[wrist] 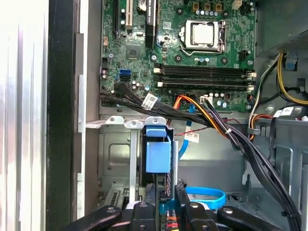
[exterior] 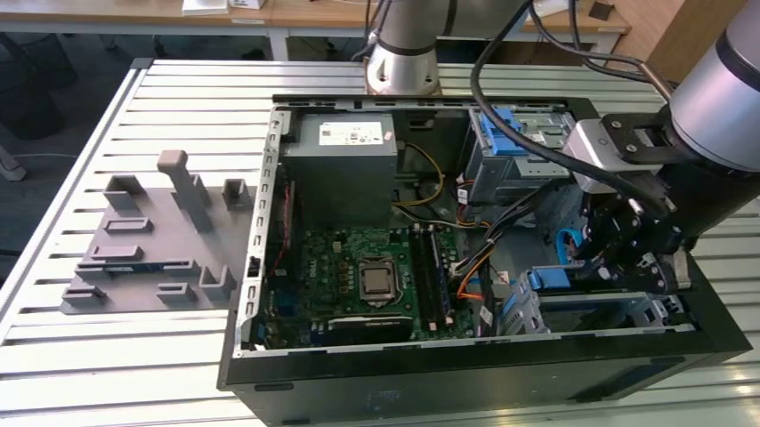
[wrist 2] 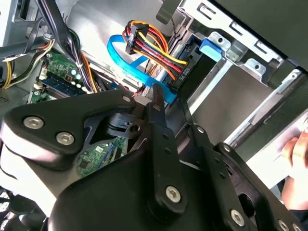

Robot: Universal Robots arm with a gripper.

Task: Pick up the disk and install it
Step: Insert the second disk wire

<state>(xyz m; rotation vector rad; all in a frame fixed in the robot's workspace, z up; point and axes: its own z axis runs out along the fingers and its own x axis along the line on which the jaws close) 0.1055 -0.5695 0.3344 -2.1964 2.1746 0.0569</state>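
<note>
One disk, seemingly edge-on in its slot

Inside the computer case [exterior: 475, 378] on the table, the disk [wrist: 166, 185] appears to stand in the drive cage [wrist: 113, 159]. The pincer [wrist: 166, 211] sits at its blue edge, probably to seat it; the pincer is a little apart.

What I can't make out around my gripper [wrist: 166, 211]

My fingertips show in both wrist views, a little apart; the disk [wrist: 158, 156] shows only its blue carrier end, its body hidden inside the cage [wrist: 115, 159].
</note>
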